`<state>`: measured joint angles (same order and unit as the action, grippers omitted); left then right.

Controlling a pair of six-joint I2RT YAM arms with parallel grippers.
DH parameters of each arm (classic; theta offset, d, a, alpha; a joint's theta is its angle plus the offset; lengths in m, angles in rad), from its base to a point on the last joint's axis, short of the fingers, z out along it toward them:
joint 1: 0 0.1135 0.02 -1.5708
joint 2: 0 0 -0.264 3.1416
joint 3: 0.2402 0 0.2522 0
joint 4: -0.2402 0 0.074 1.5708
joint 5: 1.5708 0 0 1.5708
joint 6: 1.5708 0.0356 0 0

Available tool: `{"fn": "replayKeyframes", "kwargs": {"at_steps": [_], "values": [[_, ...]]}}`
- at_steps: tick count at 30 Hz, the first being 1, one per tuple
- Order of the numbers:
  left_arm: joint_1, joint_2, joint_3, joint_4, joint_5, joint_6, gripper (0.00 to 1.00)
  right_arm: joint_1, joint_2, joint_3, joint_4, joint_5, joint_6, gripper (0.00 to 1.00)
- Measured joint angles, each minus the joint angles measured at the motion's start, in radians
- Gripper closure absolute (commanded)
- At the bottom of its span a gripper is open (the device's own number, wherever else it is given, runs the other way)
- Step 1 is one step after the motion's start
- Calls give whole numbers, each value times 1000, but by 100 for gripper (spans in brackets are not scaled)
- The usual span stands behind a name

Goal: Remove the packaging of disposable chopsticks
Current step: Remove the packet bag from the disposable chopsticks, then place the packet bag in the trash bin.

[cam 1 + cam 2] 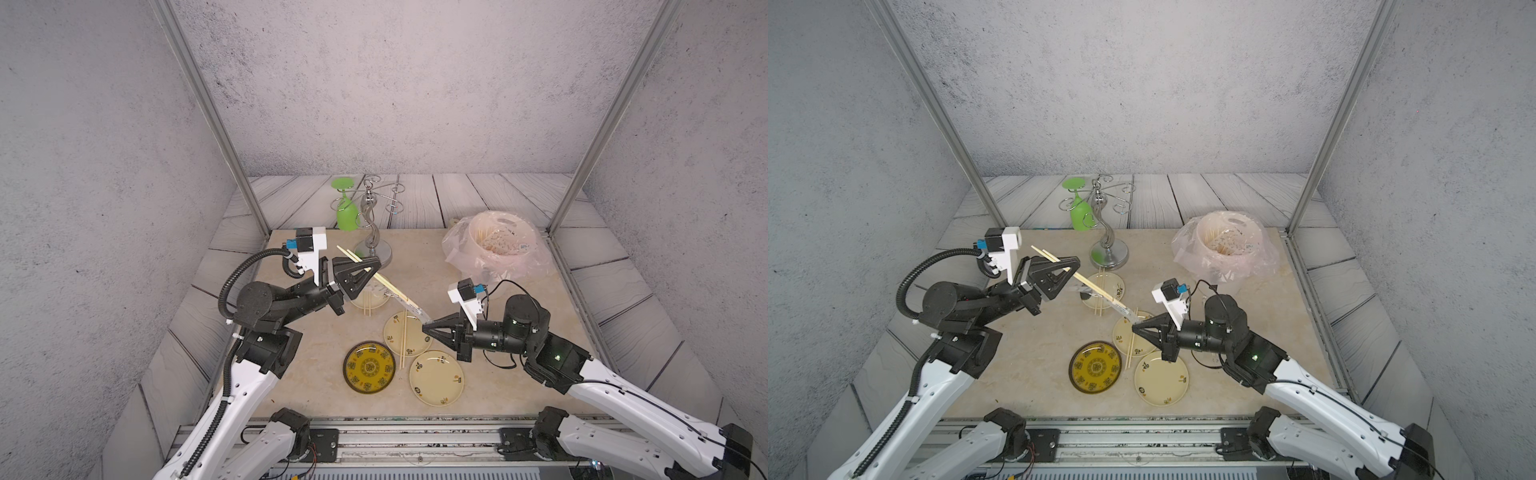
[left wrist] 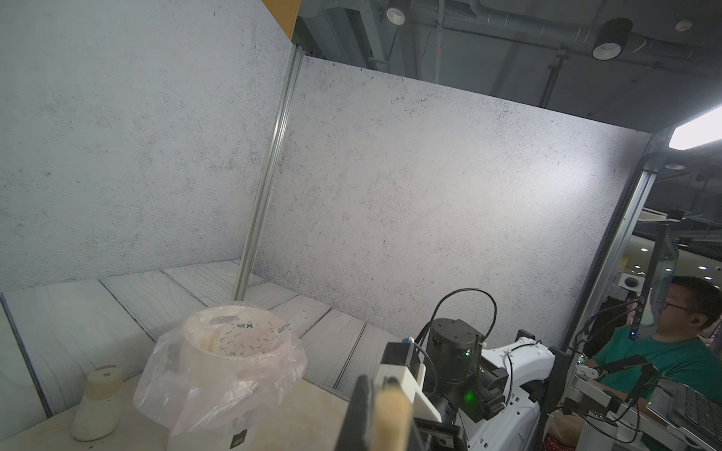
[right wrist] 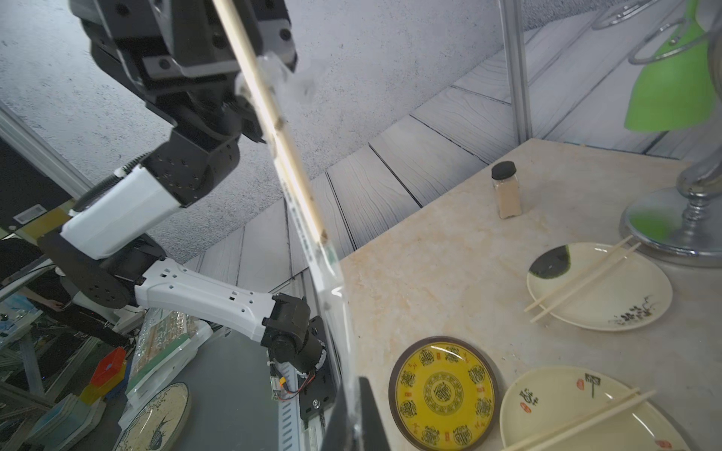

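Observation:
A pair of disposable chopsticks [image 1: 376,277] [image 1: 1088,284] hangs slanted above the table in both top views. My left gripper [image 1: 362,266] [image 1: 1068,268] is shut on their upper part, with the bare ends sticking out behind it. The clear packaging [image 1: 415,311] [image 1: 1124,309] still covers their lower end. My right gripper [image 1: 425,326] [image 1: 1134,328] is shut on the sleeve's tip. In the right wrist view the packaging [image 3: 332,281] runs from the chopsticks [image 3: 273,117] down into my right gripper [image 3: 351,418]. In the left wrist view a blurred stick end [image 2: 390,414] sits in my left gripper [image 2: 377,390].
Below the grippers lie a yellow patterned plate [image 1: 369,368], an empty cream plate [image 1: 436,377], and two cream plates [image 1: 415,343] [image 1: 376,301] each with bare chopsticks. A bin lined with a pinkish bag [image 1: 498,241] stands back right, a metal rack with a green glass [image 1: 345,212] at the back. A spice jar [image 3: 506,189] stands near the table's left edge.

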<state>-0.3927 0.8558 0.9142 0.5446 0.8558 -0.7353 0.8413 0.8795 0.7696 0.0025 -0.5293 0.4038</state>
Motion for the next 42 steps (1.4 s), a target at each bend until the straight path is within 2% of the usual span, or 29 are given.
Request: {"fn": "replayKeyframes", "kwargs": {"at_steps": [1, 2, 3, 4, 5, 9, 12, 14, 18, 21, 27, 32, 35, 37, 42], "values": [[2, -3, 0, -2, 0, 2, 100, 0, -8, -5, -24, 14, -10, 98], [3, -5, 0, -3, 0, 5, 100, 0, -13, -6, -44, 26, -19, 81], [4, -5, 0, -4, 1, 7, 100, 0, -16, -5, -68, 39, -32, 57], [5, -3, 0, -6, 1, 9, 100, 0, -18, 3, -100, 55, -50, 41], [5, -1, 0, -8, 1, 11, 100, 0, -16, 15, -134, 67, -70, 33], [5, 15, 0, -19, 3, 13, 100, 0, 6, 130, -273, 121, -171, 18], [5, 23, 0, -28, 4, 17, 100, 0, 17, 222, -336, 157, -259, 17], [5, 24, 0, -36, 4, 21, 100, 0, 26, 266, -366, 186, -308, 20], [5, 31, 1, -40, 4, 24, 100, 0, 72, 328, -427, 206, -401, 34], [5, 46, 1, -40, 4, 23, 100, 0, 140, 373, -477, 197, -442, 37], [5, 68, 1, -40, 4, 16, 100, 0, 217, 409, -508, 182, -474, 60], [5, 69, 1, -39, 4, 10, 100, 0, 217, 410, -499, 176, -479, 67], [5, 69, 1, -37, 4, 5, 100, 0, 217, 409, -479, 172, -485, 83], [5, 69, 1, -35, 4, 5, 100, 0, 217, 407, -464, 164, -492, 100], [5, 64, 1, -55, -6, 29, 100, 0, 209, 402, -453, 200, -480, 100]]}}
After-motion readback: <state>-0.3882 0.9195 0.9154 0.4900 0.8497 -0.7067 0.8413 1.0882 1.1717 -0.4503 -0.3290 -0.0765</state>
